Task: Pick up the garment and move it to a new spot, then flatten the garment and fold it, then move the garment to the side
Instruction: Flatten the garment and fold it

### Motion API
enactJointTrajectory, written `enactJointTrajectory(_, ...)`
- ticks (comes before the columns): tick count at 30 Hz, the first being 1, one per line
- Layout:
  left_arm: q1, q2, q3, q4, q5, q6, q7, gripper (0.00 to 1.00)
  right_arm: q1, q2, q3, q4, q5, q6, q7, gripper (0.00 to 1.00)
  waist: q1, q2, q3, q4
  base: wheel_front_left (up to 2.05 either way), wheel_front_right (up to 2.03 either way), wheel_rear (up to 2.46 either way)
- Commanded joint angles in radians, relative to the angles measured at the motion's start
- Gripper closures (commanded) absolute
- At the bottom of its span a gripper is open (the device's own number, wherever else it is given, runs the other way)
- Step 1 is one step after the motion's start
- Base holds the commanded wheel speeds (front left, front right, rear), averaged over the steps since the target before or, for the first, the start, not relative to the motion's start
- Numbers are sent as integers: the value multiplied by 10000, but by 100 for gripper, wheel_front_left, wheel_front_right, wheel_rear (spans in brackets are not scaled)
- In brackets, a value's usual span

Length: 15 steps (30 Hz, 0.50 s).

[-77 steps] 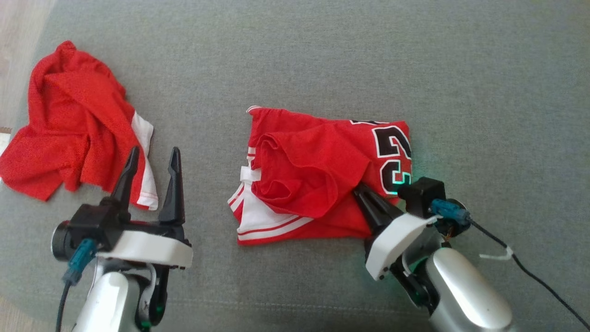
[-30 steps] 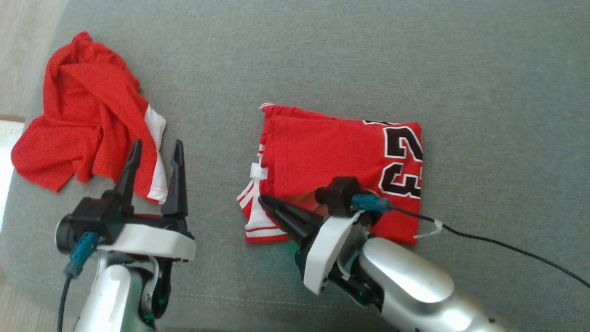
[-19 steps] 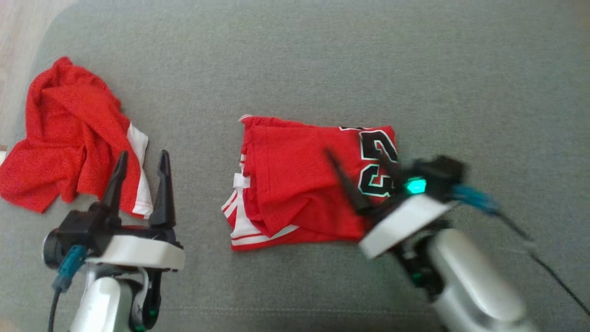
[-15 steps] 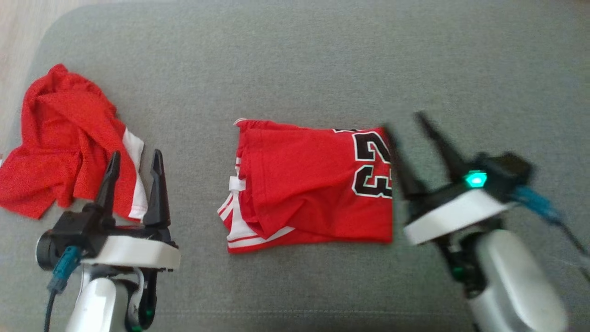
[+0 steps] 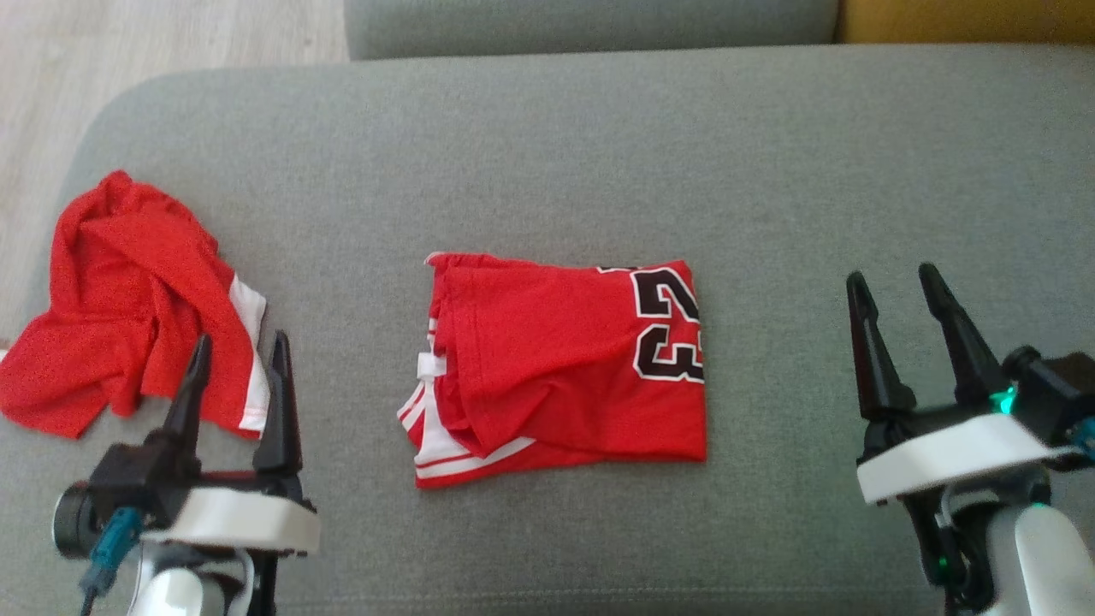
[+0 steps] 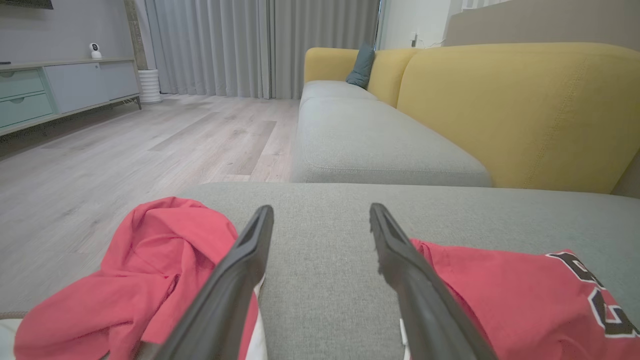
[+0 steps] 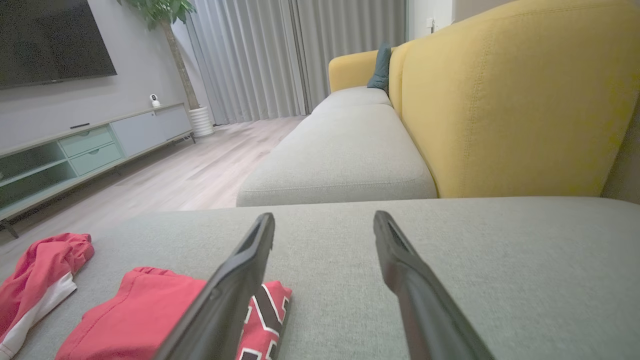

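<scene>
1. Folded red garment [image 5: 565, 368], number 23 showing: flat at frame centre on grey sofa seat [image 5: 547, 154].
2. Crumpled red garment [image 5: 128, 291]: left edge.
3. Left claw [image 5: 241, 338]: lower left, wide, empty.
4. Right claw [image 5: 890, 272]: lower right, wide, empty, well apart from the folded piece.

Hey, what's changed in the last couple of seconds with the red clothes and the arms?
The right tool let go of the folded red jersey, opened and drew back to its right, clear of it; the jersey's bunched top layer now lies flatter. The open left tool and the crumpled red garment stayed put.
</scene>
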Motion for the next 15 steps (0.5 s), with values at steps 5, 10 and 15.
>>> enactJointTrajectory(5, 150, 295, 240, -477, 114, 93, 74, 0, 337, -7, 95, -553, -52, -9, 169, 0, 0, 0, -488, -115, 0, 0, 0)
enactJointTrajectory(10, 443, 341, 159, -544, 137, 152, 206, 0, 665, 8, 18, -599, -16, -9, 257, 0, 0, 0, -733, -154, 0, 0, 0)
enactJointTrajectory(15, 569, 380, 95, -606, 134, 182, 287, 0, 838, 31, -49, -682, -15, -9, 337, 0, 0, 0, -795, -166, 0, 0, 0)
